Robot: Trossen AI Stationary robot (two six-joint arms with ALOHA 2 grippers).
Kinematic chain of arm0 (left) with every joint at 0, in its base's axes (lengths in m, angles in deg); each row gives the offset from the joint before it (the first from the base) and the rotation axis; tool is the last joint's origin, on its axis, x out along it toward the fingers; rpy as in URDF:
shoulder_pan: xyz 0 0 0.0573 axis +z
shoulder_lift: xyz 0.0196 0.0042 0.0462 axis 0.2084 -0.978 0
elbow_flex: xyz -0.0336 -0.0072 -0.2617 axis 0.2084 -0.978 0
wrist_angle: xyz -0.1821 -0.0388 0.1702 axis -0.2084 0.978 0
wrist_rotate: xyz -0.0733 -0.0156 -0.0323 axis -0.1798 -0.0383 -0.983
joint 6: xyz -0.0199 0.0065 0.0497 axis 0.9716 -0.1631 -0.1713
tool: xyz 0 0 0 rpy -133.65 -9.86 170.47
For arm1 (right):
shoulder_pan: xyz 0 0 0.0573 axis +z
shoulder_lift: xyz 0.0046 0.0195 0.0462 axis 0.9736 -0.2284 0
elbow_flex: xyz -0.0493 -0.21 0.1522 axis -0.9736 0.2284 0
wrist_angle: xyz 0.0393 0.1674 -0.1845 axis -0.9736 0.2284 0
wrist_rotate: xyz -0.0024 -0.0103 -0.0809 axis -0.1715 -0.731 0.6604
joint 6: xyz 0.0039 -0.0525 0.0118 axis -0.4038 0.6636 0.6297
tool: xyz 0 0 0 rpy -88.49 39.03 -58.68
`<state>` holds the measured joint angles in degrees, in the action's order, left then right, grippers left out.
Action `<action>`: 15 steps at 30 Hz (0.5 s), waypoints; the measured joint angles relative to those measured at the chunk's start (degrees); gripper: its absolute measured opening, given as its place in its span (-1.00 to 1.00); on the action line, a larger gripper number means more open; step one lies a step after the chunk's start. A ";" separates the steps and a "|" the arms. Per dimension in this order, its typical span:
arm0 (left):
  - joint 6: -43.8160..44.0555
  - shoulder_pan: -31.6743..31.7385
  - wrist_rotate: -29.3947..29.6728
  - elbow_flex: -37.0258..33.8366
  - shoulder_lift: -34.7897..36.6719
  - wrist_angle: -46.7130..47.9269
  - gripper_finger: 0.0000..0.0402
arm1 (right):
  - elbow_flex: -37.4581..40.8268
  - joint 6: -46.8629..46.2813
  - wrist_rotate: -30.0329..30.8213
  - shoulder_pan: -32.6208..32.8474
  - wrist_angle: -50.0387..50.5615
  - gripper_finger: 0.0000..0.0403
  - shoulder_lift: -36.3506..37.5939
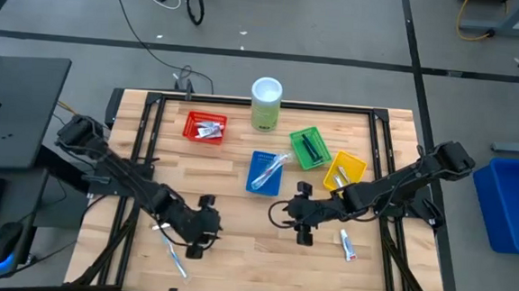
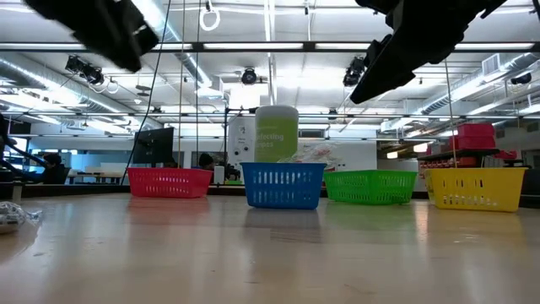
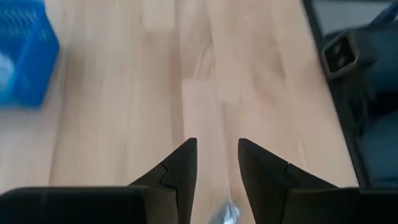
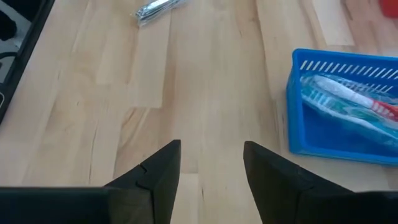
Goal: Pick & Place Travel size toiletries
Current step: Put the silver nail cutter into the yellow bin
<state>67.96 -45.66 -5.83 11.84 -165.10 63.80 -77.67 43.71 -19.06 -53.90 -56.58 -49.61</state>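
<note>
High view: left gripper [image 1: 202, 225] well above the table's front-left part, jaws spread with nothing between, poised just beside a wrapped toothbrush [image 1: 172, 254] lying flat near the front edge. Right gripper [image 1: 302, 216] mid-table, jaws likewise parted and empty; white tube [image 1: 348, 246] loose toward the front-right. Probably light, slick in crinkly wrap; best pinched across the narrow middle, squarely, without crushing.
</note>
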 joint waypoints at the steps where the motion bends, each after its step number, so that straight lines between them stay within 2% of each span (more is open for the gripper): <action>1: 1.57 -0.67 0.27 0.00 0.00 1.53 -0.37 | 0.00 -0.01 -0.01 0.00 0.05 -0.08 0.00; 6: 8.63 -1.78 0.13 0.00 0.00 7.21 -0.29 | 0.00 0.47 -0.03 0.00 0.05 -0.09 0.00; 15: 3.57 -2.08 -6.61 0.10 -3.92 8.14 -0.05 | 0.00 0.45 -0.05 0.02 -0.04 -0.11 -0.04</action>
<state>71.52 -47.74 -12.44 11.95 -169.02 71.94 -77.67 44.17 -19.11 -53.88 -56.63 -49.66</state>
